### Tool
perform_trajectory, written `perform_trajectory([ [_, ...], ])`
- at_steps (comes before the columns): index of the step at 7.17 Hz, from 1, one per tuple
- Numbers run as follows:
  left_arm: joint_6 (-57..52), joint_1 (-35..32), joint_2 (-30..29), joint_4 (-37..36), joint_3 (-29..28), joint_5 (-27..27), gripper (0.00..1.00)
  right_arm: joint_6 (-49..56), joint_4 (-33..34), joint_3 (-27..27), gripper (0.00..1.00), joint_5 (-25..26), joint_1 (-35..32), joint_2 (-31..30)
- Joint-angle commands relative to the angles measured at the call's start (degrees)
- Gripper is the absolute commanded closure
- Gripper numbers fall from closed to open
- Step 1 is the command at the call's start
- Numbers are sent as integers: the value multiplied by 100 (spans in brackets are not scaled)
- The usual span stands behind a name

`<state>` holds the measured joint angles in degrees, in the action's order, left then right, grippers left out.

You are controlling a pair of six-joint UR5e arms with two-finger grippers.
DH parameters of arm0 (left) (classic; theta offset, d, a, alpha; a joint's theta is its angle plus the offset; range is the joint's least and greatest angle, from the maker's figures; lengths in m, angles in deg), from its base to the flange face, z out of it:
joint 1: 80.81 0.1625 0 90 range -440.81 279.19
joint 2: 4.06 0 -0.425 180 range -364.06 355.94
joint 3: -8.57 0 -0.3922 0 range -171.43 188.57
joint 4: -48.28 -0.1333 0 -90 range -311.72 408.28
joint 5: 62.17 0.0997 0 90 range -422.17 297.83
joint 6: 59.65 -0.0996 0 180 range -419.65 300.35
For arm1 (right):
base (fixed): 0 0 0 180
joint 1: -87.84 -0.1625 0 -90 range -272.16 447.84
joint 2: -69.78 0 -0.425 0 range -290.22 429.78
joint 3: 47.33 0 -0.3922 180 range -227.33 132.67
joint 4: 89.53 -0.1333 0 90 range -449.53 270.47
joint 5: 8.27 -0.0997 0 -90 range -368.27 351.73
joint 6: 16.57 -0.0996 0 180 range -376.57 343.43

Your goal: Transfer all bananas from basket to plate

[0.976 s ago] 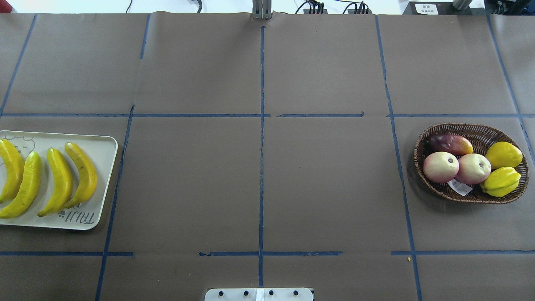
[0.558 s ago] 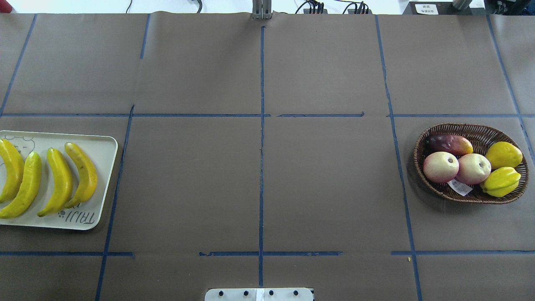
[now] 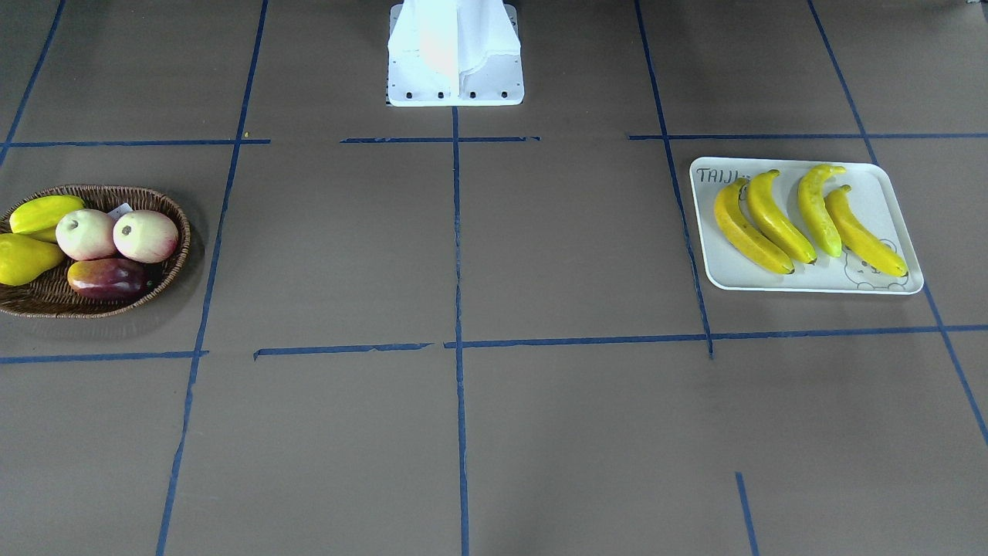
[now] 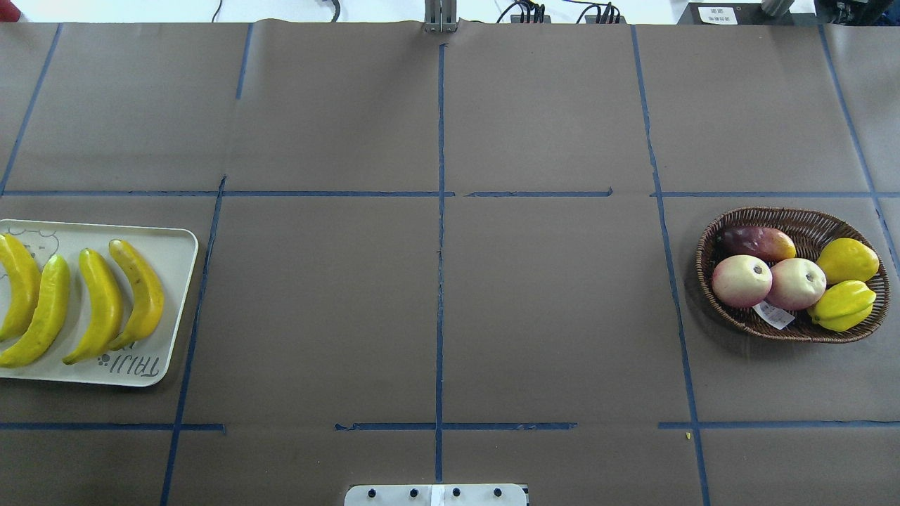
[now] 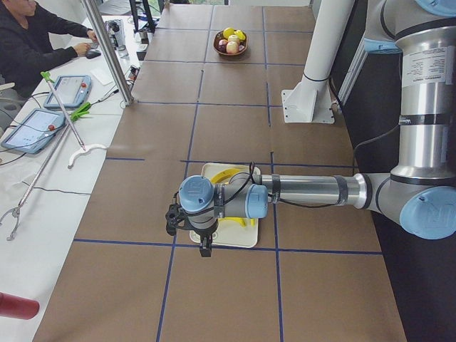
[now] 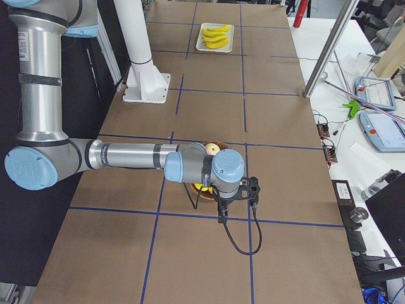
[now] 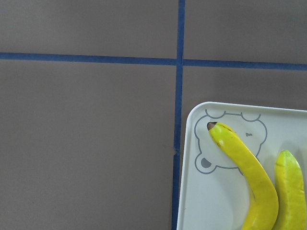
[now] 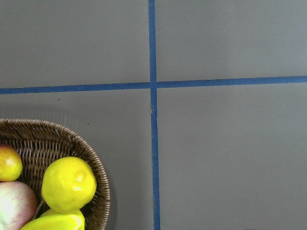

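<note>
Starting from the robot's white base plate [image 4: 436,495] at the near edge of the paper-covered table [image 4: 436,316], both task places lie somewhat farther out, one at each side of it. Far to the left of the base plate is the white rectangular plate [image 4: 176,246], and all four bananas [image 4: 104,306] lie on it side by side, not stacked. The left gripper [image 5: 204,246] hangs over the plate's bear corner, and I cannot tell how its fingers stand. Far to the right of the base plate is the wicker basket [image 4: 794,214], which holds two round pink-and-cream fruits [image 4: 742,280], a dark red mango [image 4: 758,242], a plump yellow fruit [image 4: 847,260] and a starfruit [image 4: 841,306], with no banana among them. The right gripper [image 6: 221,212] hangs over the basket's edge. Its finger state also cannot be told.
</note>
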<state>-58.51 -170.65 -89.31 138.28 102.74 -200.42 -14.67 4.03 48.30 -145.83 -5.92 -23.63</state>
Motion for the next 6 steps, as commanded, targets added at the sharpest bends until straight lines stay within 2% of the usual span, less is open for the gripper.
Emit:
perform_trajectory([
  [1, 0, 2, 0, 0, -4, 0, 0, 3, -5, 9, 0, -8, -10, 7],
  [6, 0, 2, -9, 9, 5, 0, 0, 3, -22, 35, 0, 1, -10, 7],
])
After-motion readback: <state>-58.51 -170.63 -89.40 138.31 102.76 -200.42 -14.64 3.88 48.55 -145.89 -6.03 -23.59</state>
